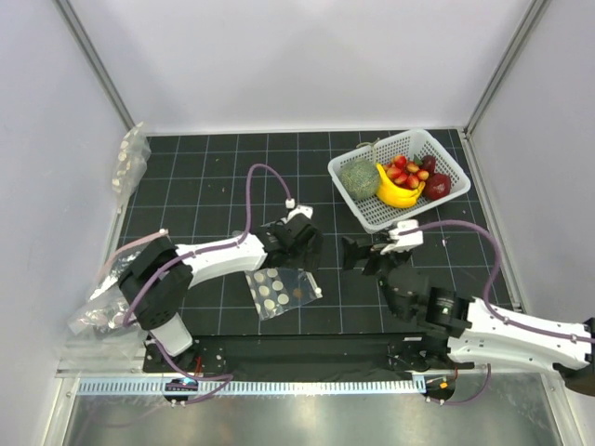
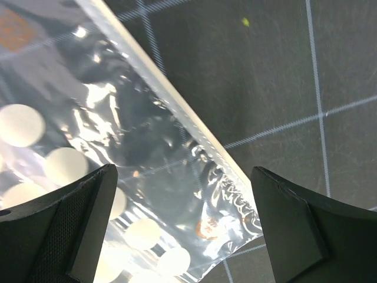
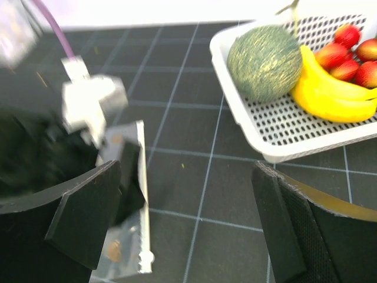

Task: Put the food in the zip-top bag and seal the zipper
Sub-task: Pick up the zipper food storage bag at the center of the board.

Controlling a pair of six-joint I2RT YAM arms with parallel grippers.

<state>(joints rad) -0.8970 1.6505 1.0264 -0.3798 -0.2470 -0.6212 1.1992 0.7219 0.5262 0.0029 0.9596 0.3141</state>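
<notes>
1. Zip-top bag (image 1: 279, 290) lies flat on the worktop (image 1: 214, 177), just under the left pincer (image 1: 305, 249). The food (image 1: 407, 172) sits in the white basket (image 1: 409, 137) beside a banana (image 1: 398, 195), so nothing is bagged yet. The right pincer (image 1: 350, 253) hangs between bag and basket.
2. Left wrist: the left pincer (image 2: 184, 177) is spread above the zipper (image 2: 194, 127). The next move is probably to pinch that edge and open the mouth. Embossed marks there are unreadable.
3. Right wrist: the right pincer (image 3: 187, 171) is spread and empty, and the food (image 3: 347, 53) is well apart. No label is legible.

food (image 1: 406, 173) in basket (image 1: 368, 210) at far right, zip-top bag (image 1: 277, 290) left and nearer
</notes>
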